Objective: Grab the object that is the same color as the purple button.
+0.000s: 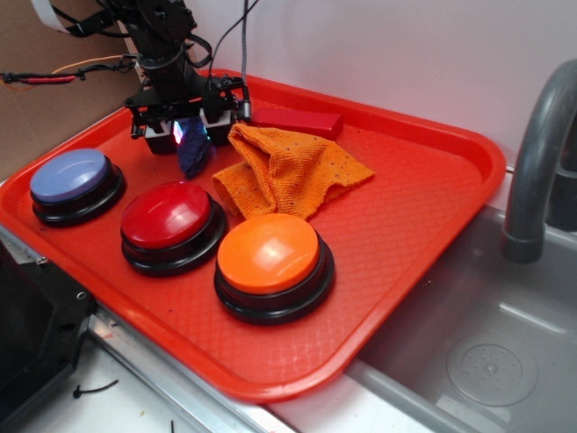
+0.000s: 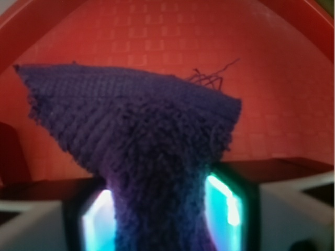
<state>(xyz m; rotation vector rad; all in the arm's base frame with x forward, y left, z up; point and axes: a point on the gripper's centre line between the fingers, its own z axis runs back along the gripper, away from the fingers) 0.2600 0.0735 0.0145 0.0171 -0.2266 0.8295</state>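
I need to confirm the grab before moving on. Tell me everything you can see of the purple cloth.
The purple cloth is a small dark knitted piece, roughly triangular, with loose threads at one corner. It is pinched between the fingers of the gripper, bunched at the grip and fanning out below. It hangs at the back left of the tray, beside the orange cloth.

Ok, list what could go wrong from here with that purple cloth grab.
1. The gripper pinches only a narrow bunched part of the purple cloth; most of the cloth fans out past the fingers, so it could slip free in a lift.
2. The orange cloth lies right beside the gripper and could be snagged or dragged.
3. Loose threads at the purple cloth's edge might catch.
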